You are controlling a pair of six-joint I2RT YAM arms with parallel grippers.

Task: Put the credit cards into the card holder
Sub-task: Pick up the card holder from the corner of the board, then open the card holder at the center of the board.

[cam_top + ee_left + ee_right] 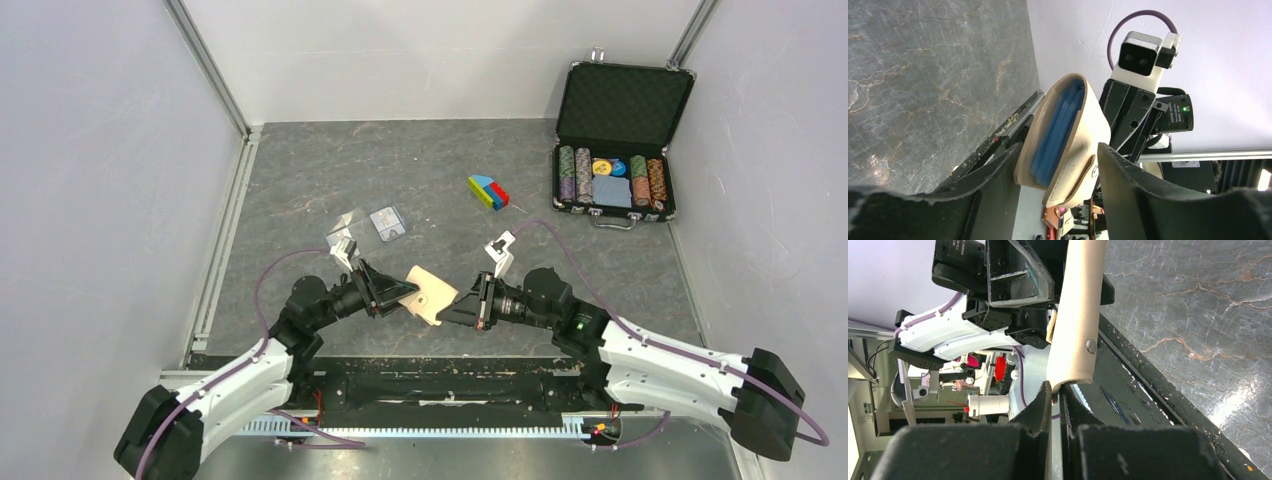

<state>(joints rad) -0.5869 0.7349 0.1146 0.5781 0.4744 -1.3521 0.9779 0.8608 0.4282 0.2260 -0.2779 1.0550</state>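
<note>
Dark grey, stone-veined tabletop (400,160) between white walls. Lying flat left of centre, side by side: two pale grey translucent rectangular cards (387,222). Further right, well apart: small block of blue, yellow, green and red pieces (488,192). Far right corner: open black hard-shell case (625,100), lid upright.

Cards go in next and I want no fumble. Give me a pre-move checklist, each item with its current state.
1. Right hand pinched shut on the card holder edge: ok.
2. Left hand gripping the holder: cannot tell; its fingers stand on either side of it.
3. Holder's pocket gaping open toward the left wrist camera: ok.
4. Credit cards inside the holder: not ok; both lie on the table beyond the left hand.
5. A hand free to fetch a card: not ok; both are at the holder.
</note>
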